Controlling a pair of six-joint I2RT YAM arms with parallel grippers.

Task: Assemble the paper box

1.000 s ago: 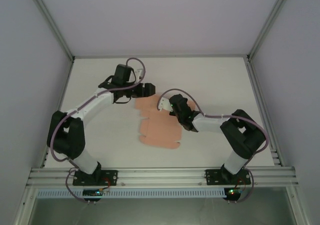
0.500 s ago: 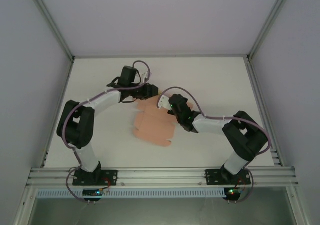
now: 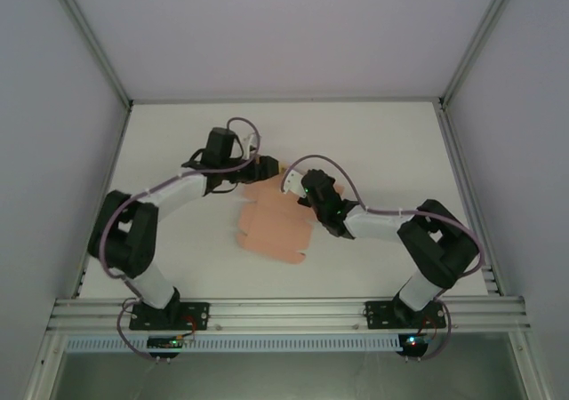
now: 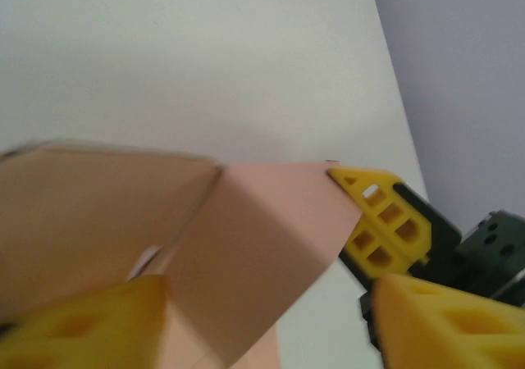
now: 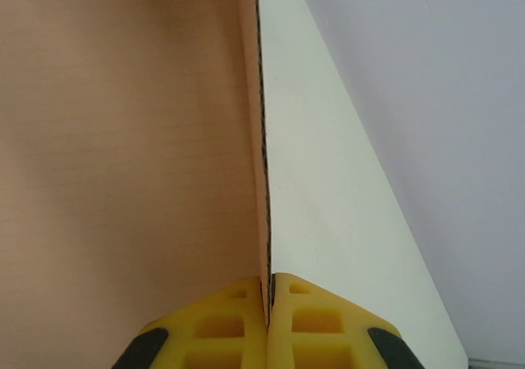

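Table: plain white top (image 3: pixel 382 151) with pale greyish walls (image 3: pixel 284 36) on three sides, pretty bare setup.

Paper box: the paper box (image 3: pixel 274 229) is a salmon-pink die-cut card sitting roughly mid-table, between the two arms. Most of it lies flat, with notched flaps along the edges. The far end is folded up (the left wrist view shows creased panels (image 4: pixel 246 238) standing off the table).

Right gripper: the right gripper (image 3: pixel 300 187) is at the far right corner of the card, clamped on it. In its own wrist view (image 5: pixel 268 283) the yellow tips meet with a thin upright card edge sandwiched between them – big pink panel to the left, white table to the right.

Left gripper: the left gripper (image 3: pixel 269 166) is at the far edge of the card, just across from the right one. Its jaws are spread wide (image 4: pixel 271 307) with a folded panel sitting between the yellow fingers (image 4: pixel 90 324). One finger is clear of the card, and the other is too blurry to tell if it touches. It's not gripping anything.

Bonus from the left wrist: the right gripper's tips (image 4: pixel 384 221) are pinching the flap's corner.

Arms: both bend inward from bases on the aluminium rail (image 3: pixel 284 311) at the near edge.
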